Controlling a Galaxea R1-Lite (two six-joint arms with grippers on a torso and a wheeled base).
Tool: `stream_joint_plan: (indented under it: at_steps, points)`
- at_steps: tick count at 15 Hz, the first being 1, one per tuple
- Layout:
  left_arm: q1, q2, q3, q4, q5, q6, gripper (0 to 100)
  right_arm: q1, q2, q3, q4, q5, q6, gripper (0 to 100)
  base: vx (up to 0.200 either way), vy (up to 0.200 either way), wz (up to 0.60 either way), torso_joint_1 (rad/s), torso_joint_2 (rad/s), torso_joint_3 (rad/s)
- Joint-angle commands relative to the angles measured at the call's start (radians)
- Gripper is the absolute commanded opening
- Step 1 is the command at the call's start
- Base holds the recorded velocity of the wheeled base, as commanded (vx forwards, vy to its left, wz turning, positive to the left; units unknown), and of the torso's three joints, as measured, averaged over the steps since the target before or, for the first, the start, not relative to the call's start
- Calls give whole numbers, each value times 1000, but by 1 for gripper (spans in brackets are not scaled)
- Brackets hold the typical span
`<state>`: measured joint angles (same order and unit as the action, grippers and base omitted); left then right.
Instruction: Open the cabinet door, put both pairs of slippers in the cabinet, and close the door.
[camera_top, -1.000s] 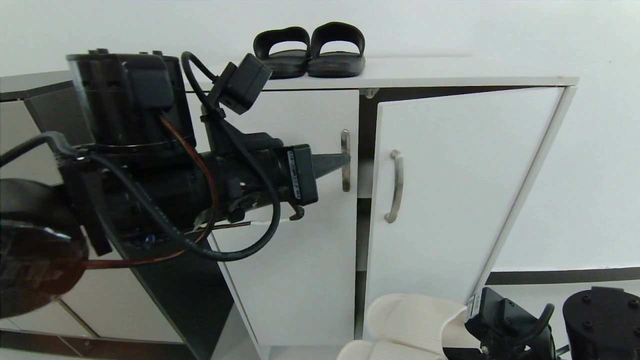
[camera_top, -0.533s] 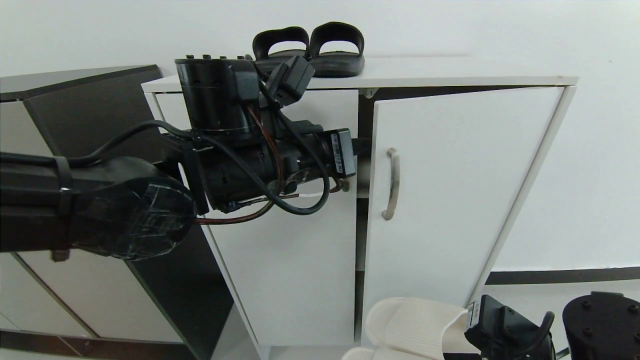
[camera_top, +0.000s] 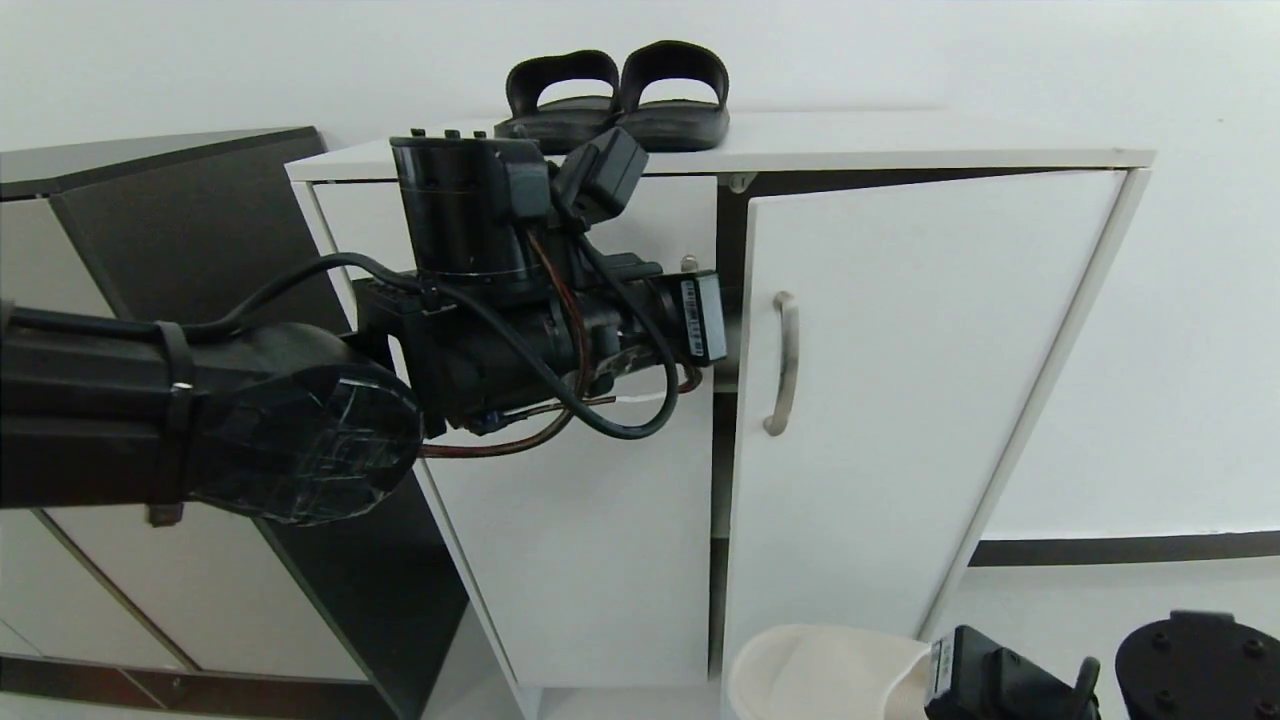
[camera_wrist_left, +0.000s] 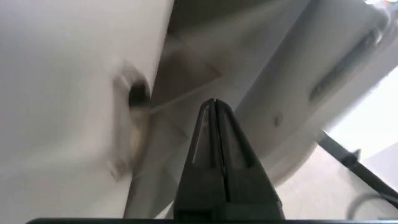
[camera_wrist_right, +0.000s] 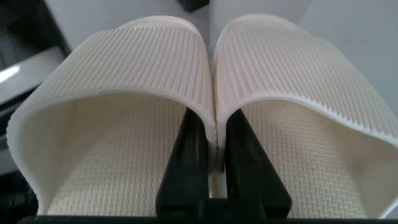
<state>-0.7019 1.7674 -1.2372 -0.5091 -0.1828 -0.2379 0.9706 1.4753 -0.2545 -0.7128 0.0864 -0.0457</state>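
— White wall, white cabinet (camera_top: 560, 560)?
— Yes. Black slippers (camera_top: 617, 97) on top, upper centre. Left gripper (camera_wrist_left: 214, 107), fingers pressed together, sits at the gap beside the ajar right door (camera_top: 900, 400).
— Any writing?
— The wrist label (camera_top: 705, 318) is unreadable. Right gripper (camera_wrist_right: 216, 127) pinches the white slippers (camera_wrist_right: 155, 81), lower right.

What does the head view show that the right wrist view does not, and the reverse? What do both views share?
Head view alone: the black slippers on top of the white cabinet, its right door slightly ajar, and the left gripper at the gap between the two doors. Right wrist view alone: both white slippers side by side, and the fingers of the right gripper closed on their touching strap edges. Shared: one white slipper, low in the head view before the cabinet, with the right gripper beside it.
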Motion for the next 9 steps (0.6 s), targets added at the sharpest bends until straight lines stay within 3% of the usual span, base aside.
stream_joint_plan:
  at_steps: [1, 2, 4, 6, 8, 9]
  points:
    - [-50, -20, 15, -11, 36, 14, 0, 51, -32, 47, -2, 16, -2, 0, -200, 0, 0, 2, 7, 7]
    - [-114, -43, 53, -35, 43, 40, 0, 88, -53, 69, -4, 18, -2, 0, -200, 0, 0, -2, 2, 2]
    - [-186, -56, 59, -42, 60, 81, 0, 100, -67, 70, -5, 19, -2, 0, -200, 0, 0, 0, 5, 0]
    - [-186, -63, 56, -42, 86, 86, 0, 100, -66, 61, -7, 16, 1, 0, -200, 0, 0, 5, 5, 5]
    - [-125, -75, 73, -58, 89, 83, 0, 80, -36, 9, -7, -11, 14, 0, 0, 0, 0, 0, 0, 0]
    - [-88, -108, 94, -72, 131, 80, 0, 53, -12, -26, -7, -83, 33, 0, 0, 0, 0, 0, 0, 0]
